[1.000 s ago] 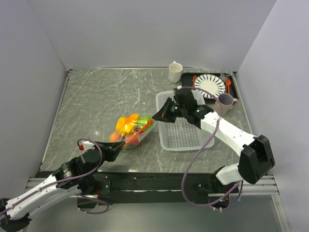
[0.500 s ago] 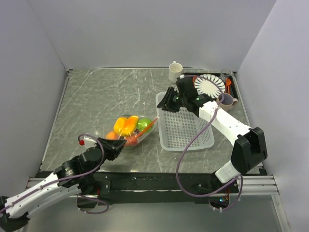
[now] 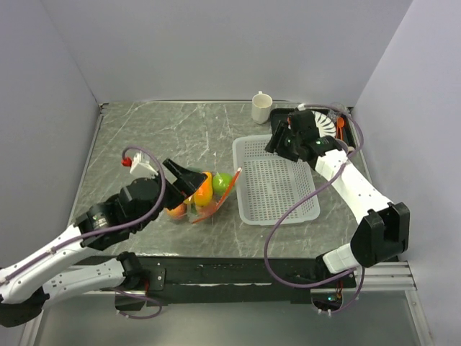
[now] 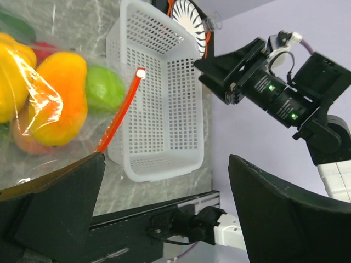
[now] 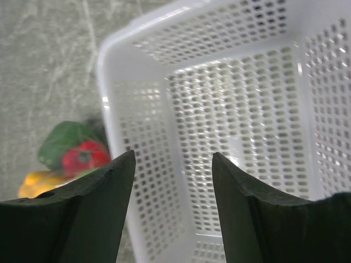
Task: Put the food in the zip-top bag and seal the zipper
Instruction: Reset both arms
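Left gripper [image 3: 193, 179]: jaws spread wide with nothing between them; it hangs over the near end of the bag.
Left fingers [image 4: 60, 203]: two dark wedges far apart at the bottom of the wrist view. The clear film reaches up to the left-hand one, but contact cannot be told.
Bag [image 4: 41, 104]: clear and crinkled, lying on the table [image 3: 144, 137] ahead of the left jaws and off to their left side.
Food [image 3: 204, 189]: bunched inside the bag; a yellow piece [image 4: 8, 82], an orange piece [image 4: 63, 96] and a green apple [image 4: 104, 87] show through the film.
Zipper [image 4: 118, 115]: an orange-red strip running away from the left jaws' gap, starting near the left-hand finger and ending beside the basket wall. Whether it is sealed cannot be told.
Right gripper [image 3: 275, 143]: jaws moderately open and empty, held above the far end of the basket and touching nothing.
Right fingers [image 5: 88, 208]: dark, with a clear gap between them that shows only mesh.
Basket [image 4: 164, 82]: white mesh, directly ahead of the right jaws and just beyond the zipper from the left jaws.
Red piece [image 5: 82, 158]: with a green leaf-like piece, outside the basket wall to the left of the right jaws.
Plate [image 4: 186, 22]: striped, past the basket's far end.
Cup [image 3: 261, 107]: white, upright, well apart from both jaws.
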